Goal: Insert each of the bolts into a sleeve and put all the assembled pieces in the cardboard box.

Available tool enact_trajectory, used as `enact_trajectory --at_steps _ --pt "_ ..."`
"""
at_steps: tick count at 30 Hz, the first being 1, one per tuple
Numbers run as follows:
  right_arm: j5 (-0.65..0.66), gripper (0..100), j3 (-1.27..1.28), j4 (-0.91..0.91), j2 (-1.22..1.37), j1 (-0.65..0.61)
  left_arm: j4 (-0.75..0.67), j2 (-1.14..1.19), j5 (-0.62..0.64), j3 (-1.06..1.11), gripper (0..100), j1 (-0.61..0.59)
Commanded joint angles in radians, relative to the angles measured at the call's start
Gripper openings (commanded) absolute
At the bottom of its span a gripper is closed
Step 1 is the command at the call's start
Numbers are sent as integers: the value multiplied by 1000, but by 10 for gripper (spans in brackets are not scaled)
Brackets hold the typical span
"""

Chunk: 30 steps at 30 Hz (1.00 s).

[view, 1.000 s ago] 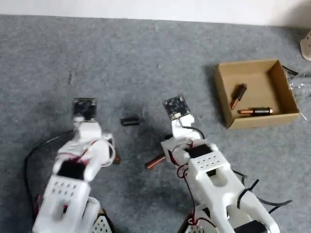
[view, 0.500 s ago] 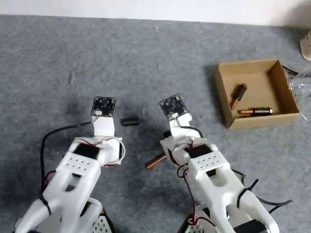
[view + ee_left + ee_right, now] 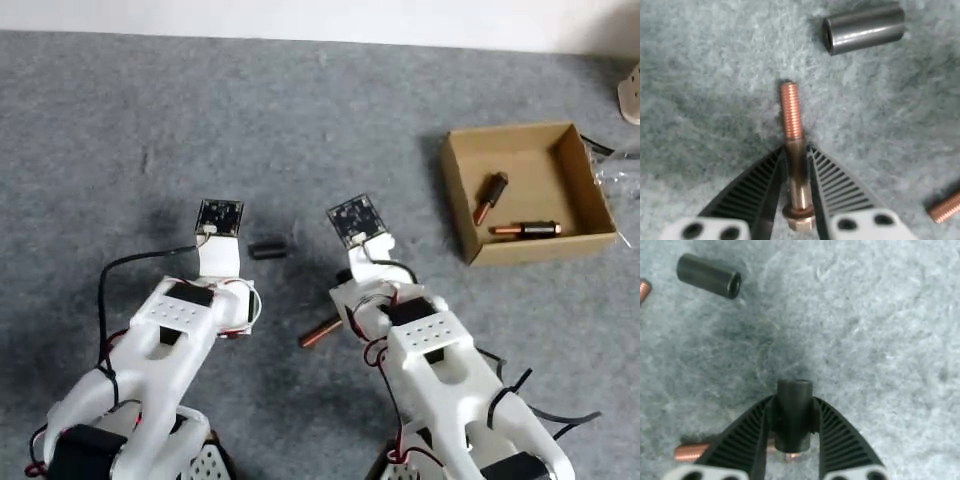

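Observation:
My left gripper (image 3: 796, 150) is part open around the shank of a copper bolt (image 3: 790, 110) that lies on the carpet, with the threaded end sticking out. A loose black sleeve (image 3: 863, 28) lies just beyond that end, also seen on the carpet between the two arms (image 3: 268, 249). My right gripper (image 3: 794, 402) is shut on a second black sleeve (image 3: 794, 390), its open end pointing away from the wrist. Another copper bolt (image 3: 320, 332) lies loose beside the right arm (image 3: 420, 340). The cardboard box (image 3: 510, 132) at the right holds two assembled pieces (image 3: 491, 197) (image 3: 524, 230).
Grey carpet covers the whole work surface. The left arm (image 3: 180, 320) stands at the lower left. Cables and a pale object (image 3: 630, 95) lie past the box at the right edge. Open carpet stretches across the far and left side.
The left arm has come down and slightly to the right, bringing its gripper to the bolt. The right arm has hardly moved.

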Motion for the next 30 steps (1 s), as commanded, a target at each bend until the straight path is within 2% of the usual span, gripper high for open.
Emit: enact_trajectory --at_steps 1,30 --pt "15 5 -2 -27 1 16 -18 7 29 -33 77 -7" --pt "15 5 30 -25 1 56 -15 18 31 -62 74 -68"
